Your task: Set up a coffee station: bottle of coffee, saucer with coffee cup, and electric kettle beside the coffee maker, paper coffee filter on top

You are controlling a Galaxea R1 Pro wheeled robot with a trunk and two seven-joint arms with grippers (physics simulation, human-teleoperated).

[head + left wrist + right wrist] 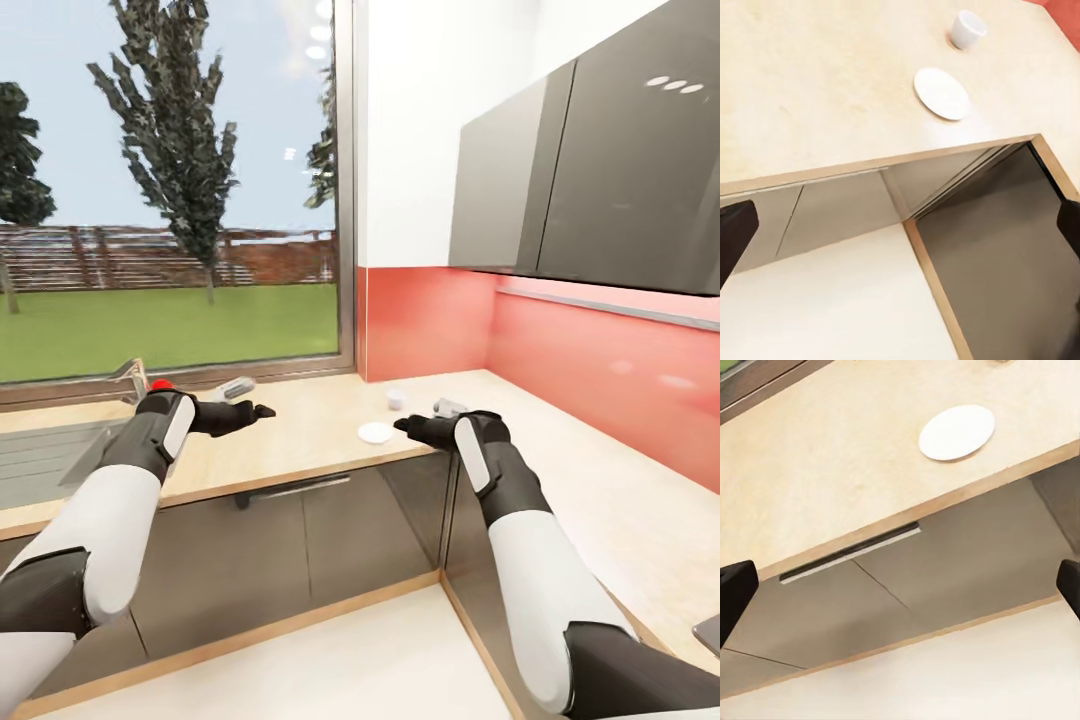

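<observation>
You hold both arms stretched forward, left claw [250,411] and right claw [408,425] level, each with fingers spread wide apart.

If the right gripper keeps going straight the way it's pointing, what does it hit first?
Probably the countertop near its front edge, short of the saucer. The right gripper is open and aims over the cabinet front; depth is hard to judge.
</observation>
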